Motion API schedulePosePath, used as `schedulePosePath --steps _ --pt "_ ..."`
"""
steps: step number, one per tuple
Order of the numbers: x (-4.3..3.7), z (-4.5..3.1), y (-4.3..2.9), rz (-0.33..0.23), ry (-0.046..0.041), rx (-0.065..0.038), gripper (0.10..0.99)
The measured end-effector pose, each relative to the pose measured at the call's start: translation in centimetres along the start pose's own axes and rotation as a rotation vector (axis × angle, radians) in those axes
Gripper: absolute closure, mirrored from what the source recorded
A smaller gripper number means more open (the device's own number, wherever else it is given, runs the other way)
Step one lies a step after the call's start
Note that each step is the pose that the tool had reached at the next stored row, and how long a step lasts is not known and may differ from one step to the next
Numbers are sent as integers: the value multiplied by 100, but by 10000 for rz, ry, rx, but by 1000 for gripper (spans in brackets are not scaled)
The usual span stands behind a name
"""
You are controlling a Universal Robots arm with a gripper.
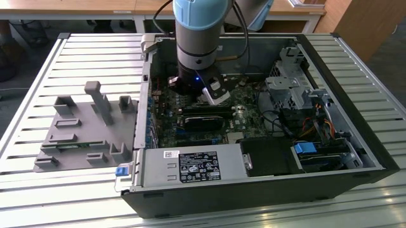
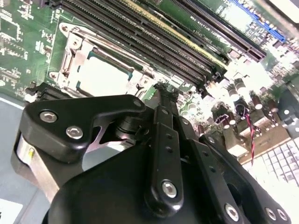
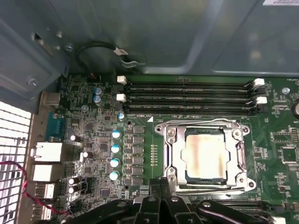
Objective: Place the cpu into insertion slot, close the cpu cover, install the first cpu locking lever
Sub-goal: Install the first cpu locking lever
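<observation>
The cpu [image 3: 205, 156], a pale silver-beige square, lies flat in the insertion slot [image 3: 169, 179] on the green board. The silver cpu cover [image 3: 174, 144] is folded down around it, framing the chip's top. In the second wrist view the cpu [image 2: 100, 77] and the cpu cover [image 2: 70, 56] lie just beyond the black fingers. My gripper [image 3: 160, 181] hovers at the socket's edge, shut, with nothing visible between the fingers. The gripper [image 1: 212, 92] reaches down into the open computer case [image 1: 355, 156] in the exterior view, and the arm hides the socket there.
Long black memory slots [image 3: 187, 95] run beside the socket. Blue capacitors [image 3: 115, 154] and rear ports [image 3: 46, 151] stand on its other side. The case holds a power supply [image 1: 197, 167], a drive cage [image 1: 288, 88] and cables [image 1: 317, 128]. A grey fixture [image 1: 85, 128] sits on the slatted table.
</observation>
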State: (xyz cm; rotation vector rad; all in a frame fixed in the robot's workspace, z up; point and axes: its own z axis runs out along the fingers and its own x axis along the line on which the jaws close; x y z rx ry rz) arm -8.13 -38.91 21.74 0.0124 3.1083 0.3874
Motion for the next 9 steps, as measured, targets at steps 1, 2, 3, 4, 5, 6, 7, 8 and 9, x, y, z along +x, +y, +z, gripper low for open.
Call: schedulePosePath --steps 1,2,3,4,5,6,7,8,9 --pt "0 -14 4 -1 0 0 980" --pt "0 -25 6 -1 -1 -1 980" --pt "0 -30 8 0 0 0 980" --pt "-1 -29 8 0 -2 -3 980" --pt "-1 -29 8 0 -2 -3 980" --pt "0 -30 8 1 -1 -1 980" --pt "0 -30 8 1 -1 -1 980" --pt "0 -30 8 1 -1 0 980" --pt "0 -30 8 1 -1 -1 980"
